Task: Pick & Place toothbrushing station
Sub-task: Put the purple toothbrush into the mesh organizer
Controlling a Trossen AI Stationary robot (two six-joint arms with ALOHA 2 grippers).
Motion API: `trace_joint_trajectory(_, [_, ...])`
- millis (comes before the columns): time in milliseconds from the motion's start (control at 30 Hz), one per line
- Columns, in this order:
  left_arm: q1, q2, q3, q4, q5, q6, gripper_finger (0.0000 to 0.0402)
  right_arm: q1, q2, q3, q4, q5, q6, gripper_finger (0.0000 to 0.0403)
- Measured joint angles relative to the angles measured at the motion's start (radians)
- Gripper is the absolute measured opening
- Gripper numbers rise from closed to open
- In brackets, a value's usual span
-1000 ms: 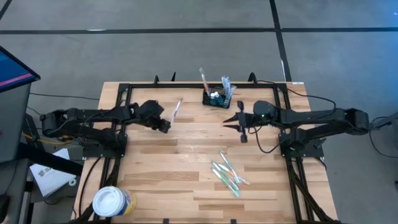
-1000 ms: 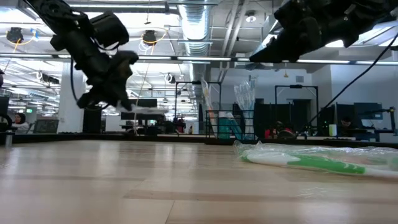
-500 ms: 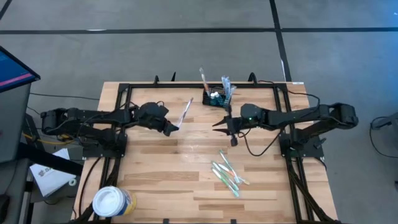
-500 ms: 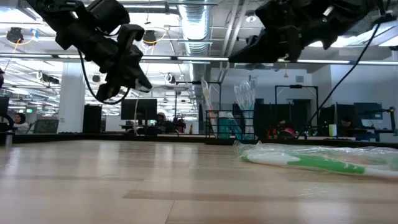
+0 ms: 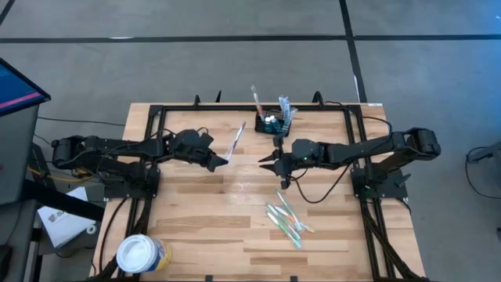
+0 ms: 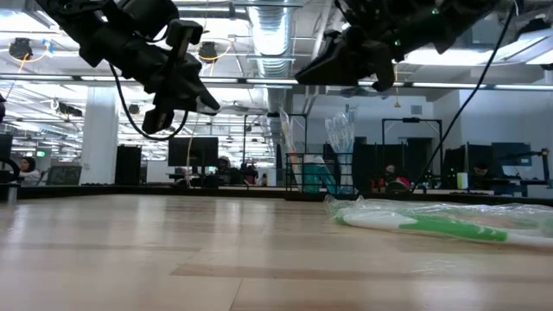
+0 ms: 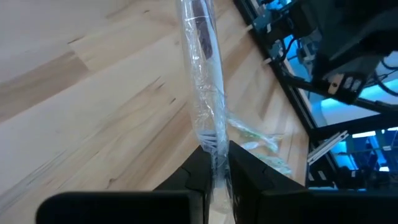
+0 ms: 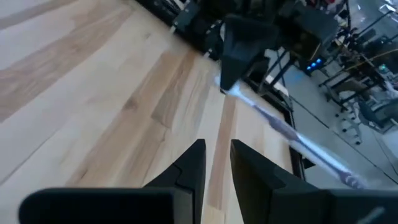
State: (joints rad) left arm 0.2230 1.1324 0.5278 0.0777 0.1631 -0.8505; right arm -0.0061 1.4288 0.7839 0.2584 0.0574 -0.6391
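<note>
The toothbrushing station [image 5: 274, 123] is a small black mesh caddy at the table's far edge, with wrapped toothbrushes standing in it; it also shows in the low view [image 6: 318, 177]. My left gripper [image 5: 221, 162] is left of the table's middle. It is shut on a toothbrush in a clear wrapper [image 5: 235, 141], held above the wood. My right gripper [image 5: 264, 160] hangs in the air just right of it, pointing at it, slightly open and empty. A pile of wrapped green toothbrushes [image 5: 286, 219] lies on the table near the right. My left gripper pinches the wrapped toothbrush between its two fingers near one end [image 7: 214, 144]. The rest of the toothbrush sticks out past the fingertips, slanting toward the table's far right. It is lifted clear of the table.
A round white tub [image 5: 142, 254] stands at the near left corner. A black frame rail [image 5: 235, 108] runs along the table's far edge and sides. Bare wood lies between the left gripper and the near edge.
My right gripper has gone toward the table's left, closing part of the gap to my left gripper. My left gripper has gone a little toward the right with the toothbrush, whose free end has swung rightward.
</note>
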Motion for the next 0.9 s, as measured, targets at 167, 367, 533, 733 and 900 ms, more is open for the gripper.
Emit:
trace_joint_trajectory(167, [0.0,0.0,0.0,0.026,0.0,-0.003,0.0028,0.01,-0.001,0.017,0.004,0.0,-0.014,0.0065])
trace_joint_trajectory(367, [-0.004,0.0,0.0,0.066,0.0,-0.004,0.0028,0.058,-0.001,0.022,0.01,0.072,-0.169,0.0066])
trace_joint_trajectory(533, [-0.016,0.016,0.0,0.104,0.0,-0.022,0.0028,0.086,-0.001,0.022,0.018,0.132,-0.255,0.0066])
trace_joint_trajectory(733, [-0.03,0.092,0.001,0.203,0.021,-0.026,0.0028,0.092,-0.001,0.022,0.019,0.135,-0.31,0.0066])
trace_joint_trajectory(900, [-0.033,0.153,0.001,0.314,0.026,-0.039,0.0028,0.108,-0.001,0.022,0.018,0.18,-0.353,0.0068])
